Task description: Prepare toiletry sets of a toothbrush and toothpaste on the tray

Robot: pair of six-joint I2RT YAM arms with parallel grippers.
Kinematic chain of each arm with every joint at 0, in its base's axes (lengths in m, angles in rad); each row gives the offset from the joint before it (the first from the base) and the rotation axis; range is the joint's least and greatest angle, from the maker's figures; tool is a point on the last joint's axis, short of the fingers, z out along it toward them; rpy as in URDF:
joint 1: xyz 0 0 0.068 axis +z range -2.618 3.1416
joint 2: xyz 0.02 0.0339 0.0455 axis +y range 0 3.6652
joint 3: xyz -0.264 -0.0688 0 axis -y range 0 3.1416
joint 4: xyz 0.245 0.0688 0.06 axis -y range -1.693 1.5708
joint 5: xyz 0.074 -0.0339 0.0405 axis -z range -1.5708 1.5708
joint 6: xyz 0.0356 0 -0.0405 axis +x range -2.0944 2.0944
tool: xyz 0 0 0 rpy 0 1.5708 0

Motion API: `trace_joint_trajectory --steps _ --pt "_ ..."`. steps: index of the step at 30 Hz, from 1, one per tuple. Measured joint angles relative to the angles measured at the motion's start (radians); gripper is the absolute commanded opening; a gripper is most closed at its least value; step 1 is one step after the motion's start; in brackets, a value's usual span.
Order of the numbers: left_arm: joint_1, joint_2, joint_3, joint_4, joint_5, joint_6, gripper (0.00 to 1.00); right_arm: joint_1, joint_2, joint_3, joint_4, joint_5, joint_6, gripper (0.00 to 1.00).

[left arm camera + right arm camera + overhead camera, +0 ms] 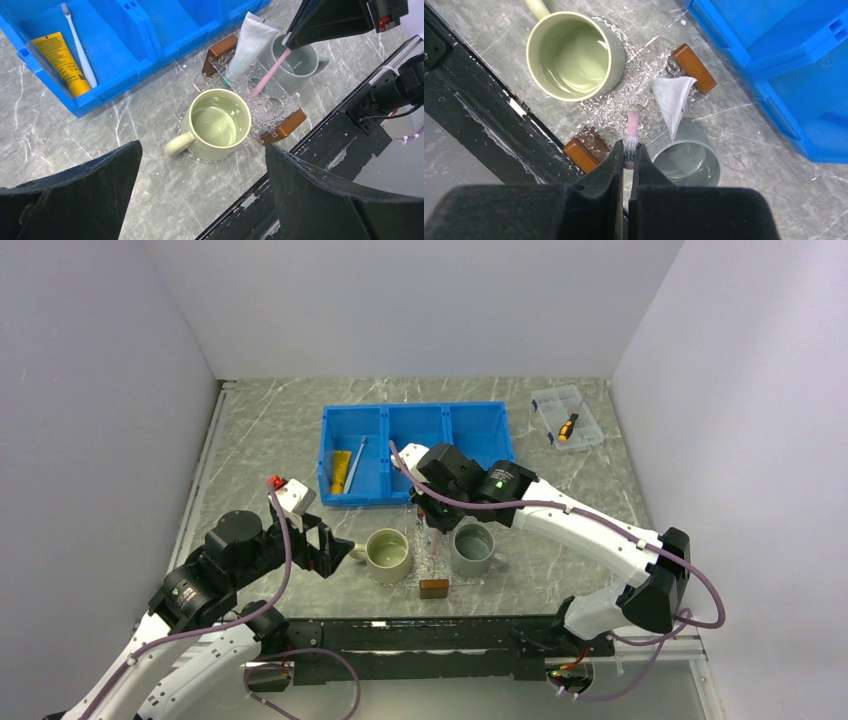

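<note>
A pink toothbrush [632, 127] stands tilted with its lower end on the clear tray [694, 67]. My right gripper [628, 150] is shut on its bristle head. A white toothpaste [252, 42] tube leans at the tray's far end against the grey mug [300, 62]. In the top view the right gripper [428, 515] hangs over the tray [434, 588], between the two mugs. A pale toothbrush [80, 47] lies in the blue bin's left compartment. My left gripper [202, 200] is open and holds nothing, above bare table just left of the green mug [217, 125].
A yellow tube [60, 62] lies beside the pale toothbrush in the blue bin [415, 452]. The green mug [389, 555] and grey mug [472, 550] flank the tray. A clear lidded box [567, 418] sits at the back right. A black rail runs along the near table edge.
</note>
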Motion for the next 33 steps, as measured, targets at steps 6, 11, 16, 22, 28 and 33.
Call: trace_joint_trajectory --steps 6,11,16,22,28,33 --pt "0.0 0.0 0.0 0.0 0.0 0.0 0.99 0.0 0.0 0.0 0.0 0.002 0.0 0.0" --pt "0.0 0.0 0.0 0.0 0.0 0.0 0.99 0.0 -0.004 0.0 0.0 0.009 0.0 0.0" --pt "0.0 0.0 0.0 0.0 0.0 0.0 0.99 0.0 -0.005 0.0 -0.001 0.016 0.0 0.0" --pt "0.0 0.0 0.0 0.0 0.0 0.0 0.99 0.0 -0.005 0.0 0.0 0.016 0.0 0.0" --pt "0.0 0.0 0.0 -0.001 0.0 0.0 0.99 0.0 -0.005 -0.012 0.002 0.015 0.0 0.0" --pt "0.0 0.0 0.0 -0.001 0.0 0.0 0.99 0.0 -0.005 -0.021 0.017 0.014 0.0 0.0"
